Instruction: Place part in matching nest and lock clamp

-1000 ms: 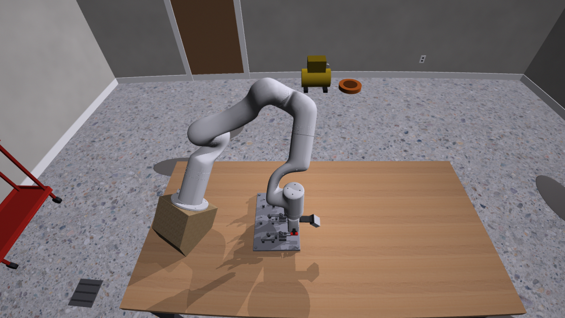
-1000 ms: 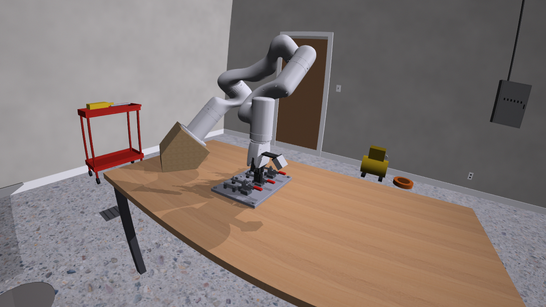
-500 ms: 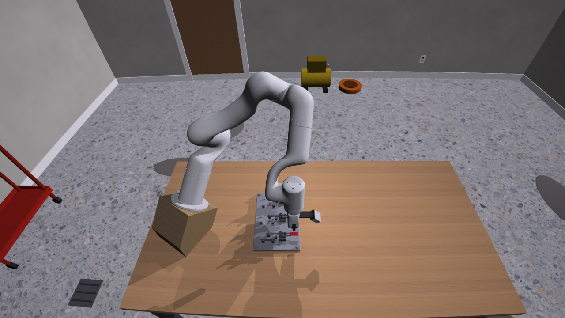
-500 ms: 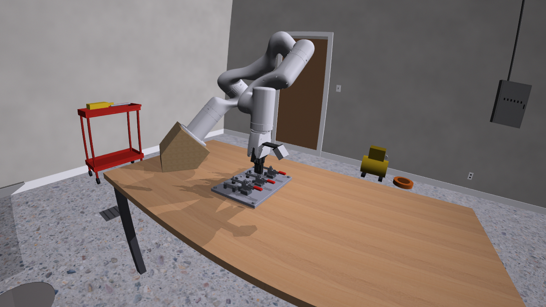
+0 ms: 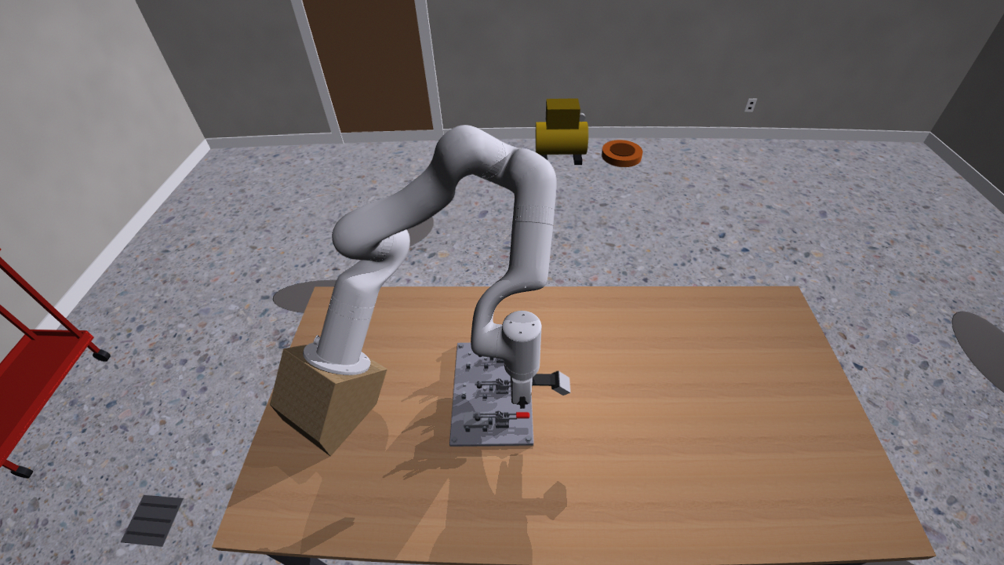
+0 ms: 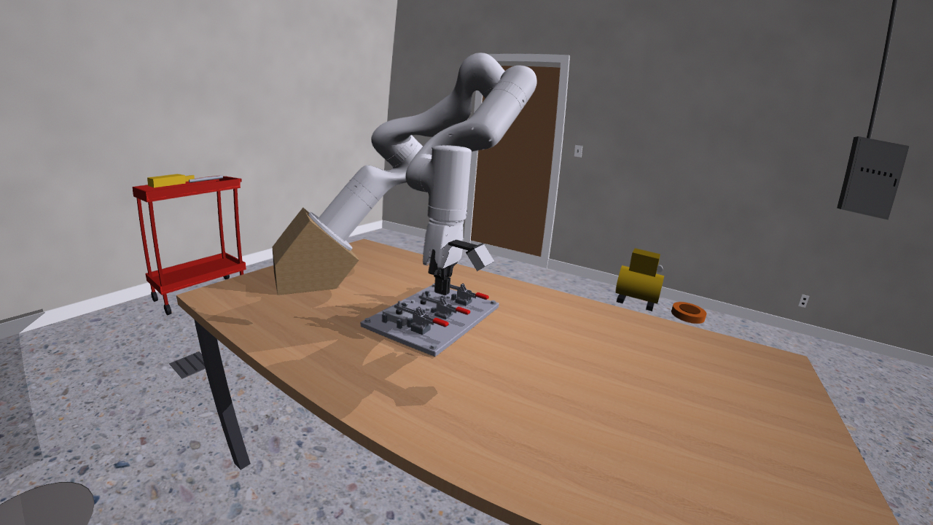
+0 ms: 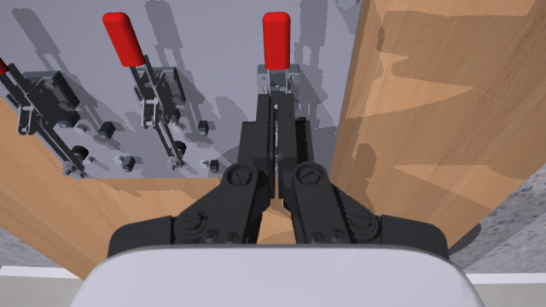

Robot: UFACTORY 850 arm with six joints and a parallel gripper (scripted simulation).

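1. The gripper points down, its two fingers together, with only a thin slit between them and nothing visibly held.
2. It is over the grey fixture plate. In the wrist view the fingertips overlap the body of the rightmost clamp, just short of its red handle; whether they touch anything there, I cannot tell.
3. The part cannot be made out in any view, so I cannot tell where it lies.
4. The middle red handle and the far red handle stick out the same way as the first. Whether any clamp is locked cannot be judged.
5. Small dark blocks and light pads stand on the plate around the left and middle clamp bars in the wrist view.
6. The plate rests on the wooden surface, near the tan block that carries the white arm.
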